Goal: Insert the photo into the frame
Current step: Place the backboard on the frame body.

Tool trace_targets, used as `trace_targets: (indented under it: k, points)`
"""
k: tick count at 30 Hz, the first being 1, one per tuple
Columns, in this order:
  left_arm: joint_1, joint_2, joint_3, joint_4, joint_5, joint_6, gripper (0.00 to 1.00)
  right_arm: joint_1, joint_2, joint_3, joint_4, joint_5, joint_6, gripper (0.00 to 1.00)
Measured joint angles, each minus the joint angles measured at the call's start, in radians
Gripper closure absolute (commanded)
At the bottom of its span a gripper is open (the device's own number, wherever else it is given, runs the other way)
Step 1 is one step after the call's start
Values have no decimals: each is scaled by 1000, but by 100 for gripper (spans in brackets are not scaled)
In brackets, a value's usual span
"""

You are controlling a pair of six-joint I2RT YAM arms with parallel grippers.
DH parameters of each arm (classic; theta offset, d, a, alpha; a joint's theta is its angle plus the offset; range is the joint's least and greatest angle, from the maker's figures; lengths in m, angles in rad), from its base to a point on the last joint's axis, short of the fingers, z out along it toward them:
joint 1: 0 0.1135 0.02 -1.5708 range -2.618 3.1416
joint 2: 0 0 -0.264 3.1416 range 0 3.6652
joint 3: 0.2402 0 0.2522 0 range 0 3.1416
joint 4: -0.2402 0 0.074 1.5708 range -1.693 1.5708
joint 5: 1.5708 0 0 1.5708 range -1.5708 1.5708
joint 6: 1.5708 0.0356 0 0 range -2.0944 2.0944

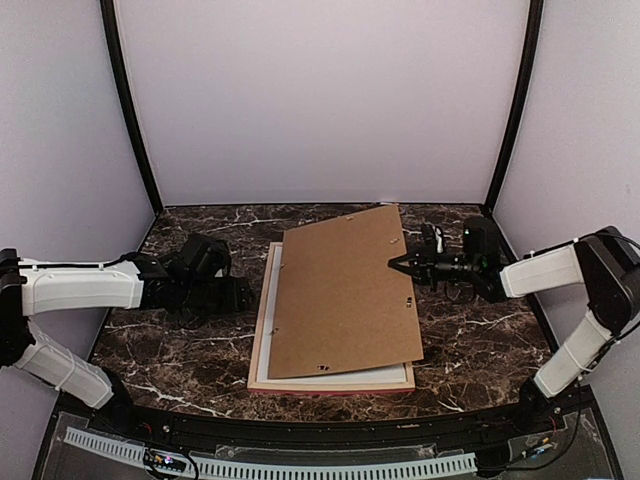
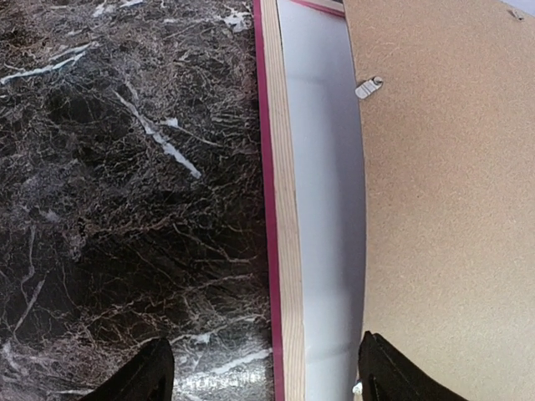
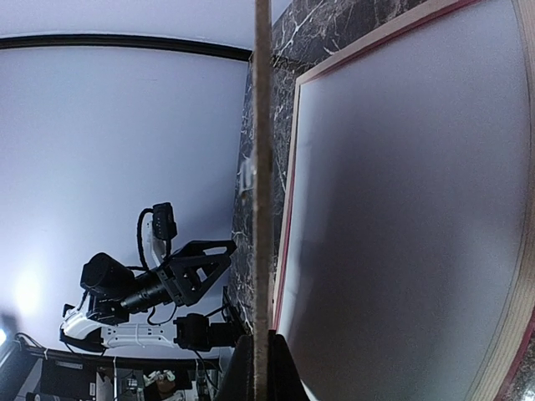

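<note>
The pink-railed frame (image 1: 262, 335) lies flat on the table, its left rail (image 2: 284, 209) running up the left wrist view. A white sheet (image 3: 401, 209) fills it; I cannot tell whether this is the photo's back. A brown cardboard board (image 1: 345, 290) slants over the frame, with its right edge raised. My right gripper (image 1: 395, 263) is shut on that edge, and the board shows edge-on (image 3: 262, 167) between its jaws (image 3: 262, 368). My left gripper (image 1: 248, 295) hovers open at the frame's left side, its fingers (image 2: 266, 363) straddling the rail and holding nothing.
The dark marble table (image 1: 180, 350) stretches left of the frame. White walls and black corner posts (image 1: 130, 110) close in the back and sides. A small metal tab (image 2: 368, 87) sticks out of the board near its left edge.
</note>
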Motion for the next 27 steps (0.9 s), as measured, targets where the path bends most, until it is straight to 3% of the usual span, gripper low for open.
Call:
trace_targets:
  k: [27]
  points:
    - [0,100,15,30,49,16,22,3,185,3,170,-12,78,100]
